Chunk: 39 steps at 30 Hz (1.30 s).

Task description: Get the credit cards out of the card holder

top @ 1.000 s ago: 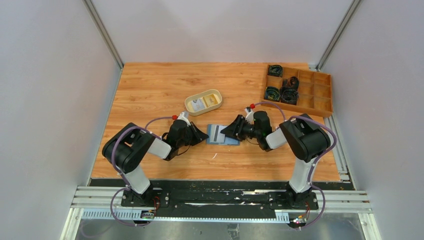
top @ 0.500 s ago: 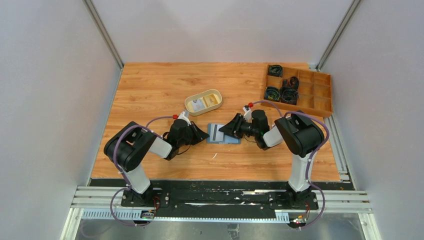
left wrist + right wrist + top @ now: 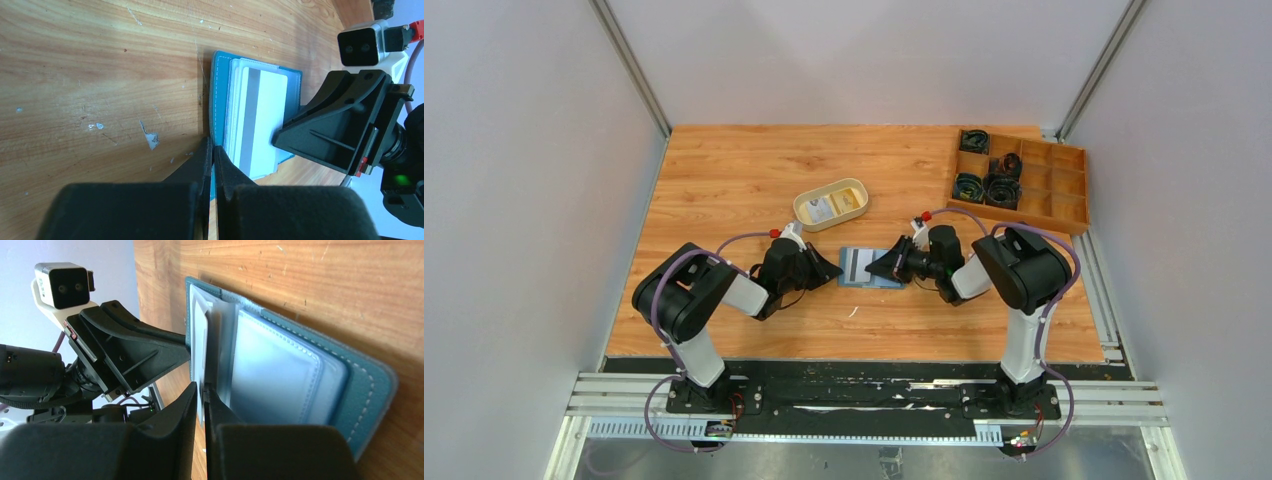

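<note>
The blue card holder [image 3: 888,283] lies open on the table between my grippers. It also shows in the left wrist view [image 3: 219,95] and the right wrist view [image 3: 362,390]. My left gripper [image 3: 836,272] [image 3: 212,146] is shut on the holder's near edge. A white credit card [image 3: 265,115] with a grey stripe sticks out of the pockets. My right gripper [image 3: 872,268] [image 3: 202,385] is closing on that card's [image 3: 199,340] edge. Two more cards, one whitish [image 3: 823,209] and one yellow [image 3: 849,201], lie in the cream tray.
The cream oval tray [image 3: 860,189] stands just behind the holder. A wooden compartment box [image 3: 1064,195] with black cable bundles sits at the back right. Grey walls close in both sides of the table.
My right gripper has shifted slightly at the holder, first farther in, then back a little. The left gripper and the holder have stayed put.
</note>
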Available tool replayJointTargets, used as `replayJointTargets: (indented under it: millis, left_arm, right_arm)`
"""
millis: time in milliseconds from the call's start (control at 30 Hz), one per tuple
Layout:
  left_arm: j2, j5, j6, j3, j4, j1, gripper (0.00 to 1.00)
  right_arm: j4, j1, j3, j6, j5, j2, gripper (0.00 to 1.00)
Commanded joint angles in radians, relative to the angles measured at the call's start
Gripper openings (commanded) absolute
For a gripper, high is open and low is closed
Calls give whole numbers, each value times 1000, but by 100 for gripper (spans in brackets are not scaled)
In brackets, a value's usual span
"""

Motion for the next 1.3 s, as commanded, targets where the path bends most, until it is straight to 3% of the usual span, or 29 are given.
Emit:
replayJointTargets:
  millis: [0, 767, 933, 1033, 1167, 1267]
  left_arm:
    - [38, -24, 43, -13, -114, -1, 0]
    - [21, -18, 45, -25, -114, -1, 0]
    - [19, -19, 39, -29, -112, -1, 0]
    - [8, -26, 39, -37, -112, 0, 0]
    - [-24, -54, 33, -73, -112, -1, 0]
    - [-59, -75, 15, -108, -110, -1, 0]
  right_arm:
    - [43, -14, -26, -4, -27, -12, 12]
    - [41, -78, -98, -36, -58, -67, 8]
    - [41, -94, -122, -43, -66, -76, 0]
    - [34, -100, -134, -53, -73, -85, 0]
    - [-21, -128, -158, -84, -89, -144, 0]
    - [-206, -145, -136, -170, -81, -249, 0]
